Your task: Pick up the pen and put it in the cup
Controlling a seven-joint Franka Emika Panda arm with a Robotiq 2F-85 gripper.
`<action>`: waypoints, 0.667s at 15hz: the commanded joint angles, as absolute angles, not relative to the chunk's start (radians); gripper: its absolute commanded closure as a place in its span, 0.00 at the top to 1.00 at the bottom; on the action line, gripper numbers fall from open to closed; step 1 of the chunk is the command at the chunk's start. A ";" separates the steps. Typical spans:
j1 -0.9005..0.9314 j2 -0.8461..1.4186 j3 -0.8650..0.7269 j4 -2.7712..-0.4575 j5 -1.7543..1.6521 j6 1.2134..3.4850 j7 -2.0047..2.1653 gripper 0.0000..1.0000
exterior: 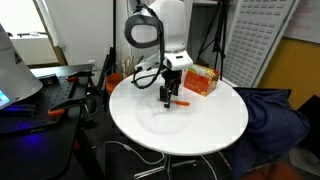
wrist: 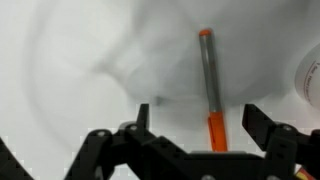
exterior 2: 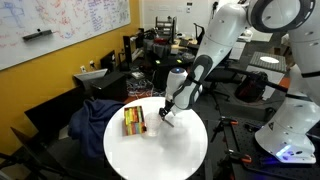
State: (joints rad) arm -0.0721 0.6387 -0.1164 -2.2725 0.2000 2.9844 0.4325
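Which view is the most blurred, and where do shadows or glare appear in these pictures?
Wrist view: soft all over; the pen and the open end effector have fuzzy edges, and broad grey shadows lie on the table. In both exterior views: sharper but small, and the white tabletop looks bright, nearly washed out, without a hard glare spot.

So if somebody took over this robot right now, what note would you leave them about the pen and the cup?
Gripper: open, low over the round white table, one jaw on each side of the pen, not closed on it.
Pen: lying on the table between the jaws, not far from the orange box.
Cup: it is clear, and it is on the table next to the orange box.
Done: gripper lined up on the pen.
Left: close, lift, go to the cup, drop the pen in.
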 commanded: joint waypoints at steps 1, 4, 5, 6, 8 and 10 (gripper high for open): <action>-0.096 0.658 -0.093 -2.261 0.241 3.011 0.383 0.94; -0.098 0.668 -0.094 -2.254 0.246 3.008 0.375 0.91; -0.098 0.670 -0.095 -2.252 0.247 3.006 0.374 0.91; -0.096 0.672 -0.097 -2.250 0.246 3.004 0.375 0.89; -0.090 0.677 -0.102 -2.244 0.243 3.000 0.377 0.88; -0.087 0.680 -0.104 -2.242 0.241 2.999 0.377 0.78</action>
